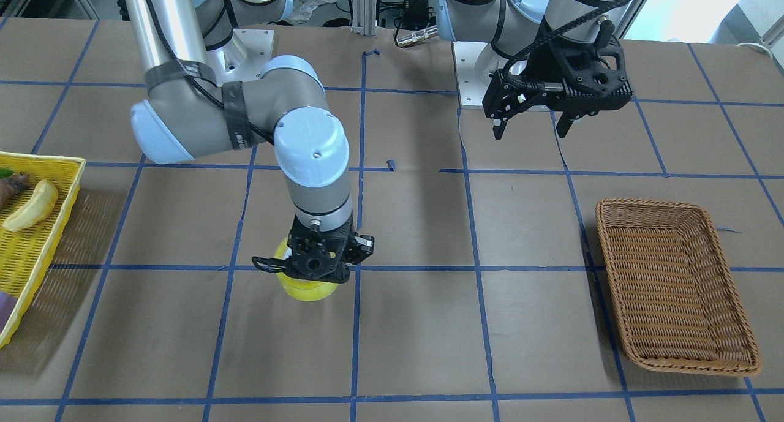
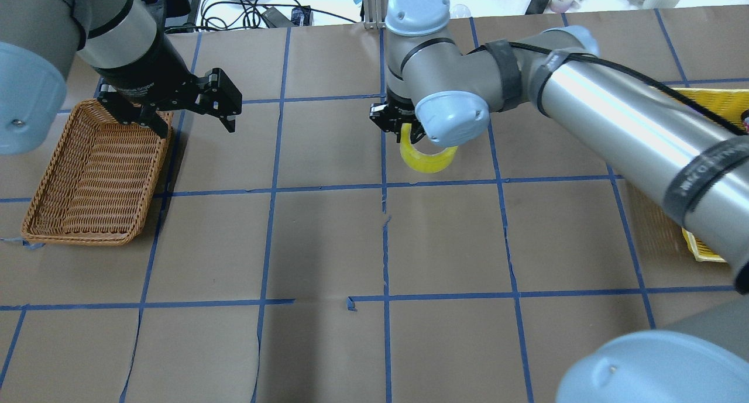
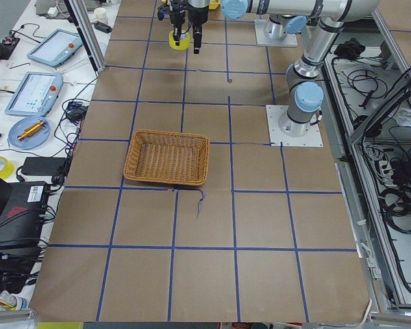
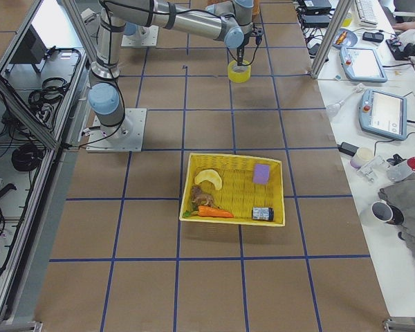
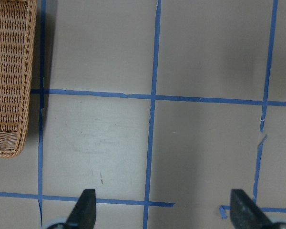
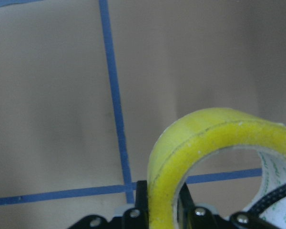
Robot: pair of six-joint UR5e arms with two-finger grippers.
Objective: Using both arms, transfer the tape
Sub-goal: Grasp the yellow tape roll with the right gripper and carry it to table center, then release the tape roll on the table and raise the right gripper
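The yellow tape roll (image 2: 427, 159) hangs on edge from my right gripper (image 2: 404, 127), which is shut on its wall, one finger inside the ring. In the right wrist view the tape (image 6: 214, 138) fills the lower right, clamped at the fingers (image 6: 142, 202). It is near the table's middle, low over the brown paper (image 1: 306, 289); I cannot tell whether it touches. My left gripper (image 2: 196, 127) is open and empty, hovering beside the wicker basket (image 2: 76, 238), far from the tape. Its fingertips (image 5: 86, 205) show bare table between them.
The brown wicker basket (image 1: 649, 205) is empty, on my left side. A yellow plastic basket (image 1: 43, 159) on my right side holds a banana (image 1: 32, 206) and other items. Blue tape lines grid the table.
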